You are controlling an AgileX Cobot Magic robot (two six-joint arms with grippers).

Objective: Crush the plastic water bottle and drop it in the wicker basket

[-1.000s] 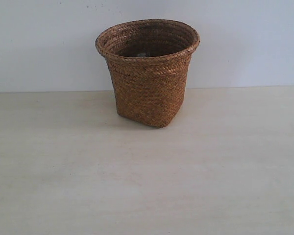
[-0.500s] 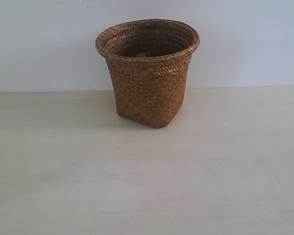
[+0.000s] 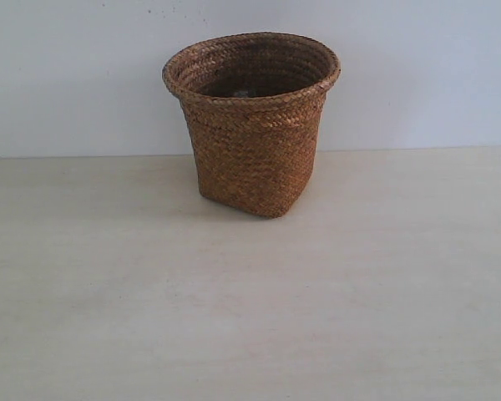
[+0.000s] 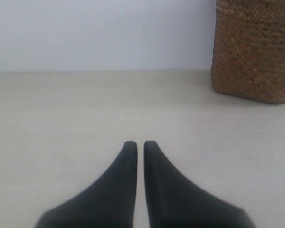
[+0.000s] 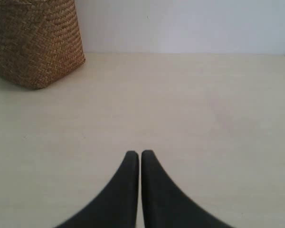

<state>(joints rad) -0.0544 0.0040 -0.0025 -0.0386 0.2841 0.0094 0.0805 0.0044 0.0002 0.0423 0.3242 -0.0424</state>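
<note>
In the exterior view the wicker basket (image 3: 252, 142) stands upright on the pale table (image 3: 250, 326), close to the white wall (image 3: 67, 75), its round rim uppermost and its squarish base flat on the surface. Neither gripper shows in this view. Just inside the near rim sits a small pale glint (image 3: 240, 93), too small to tell whether it is the plastic water bottle; the bottle cannot be made out anywhere else in this view. In the left wrist view the left gripper (image 4: 140, 143) hangs over bare table with its two black fingers (image 4: 126, 175) drawn nearly together, only a thin slit between the tips and nothing held. The basket (image 4: 254, 52) stands ahead of those tips and off to one side, well apart from them, cut off by the frame edge. In the right wrist view the right gripper (image 5: 139, 153) is likewise pinched narrow and grips nothing. The basket (image 5: 35, 42) lies ahead of it and off to the side, well apart.
</note>
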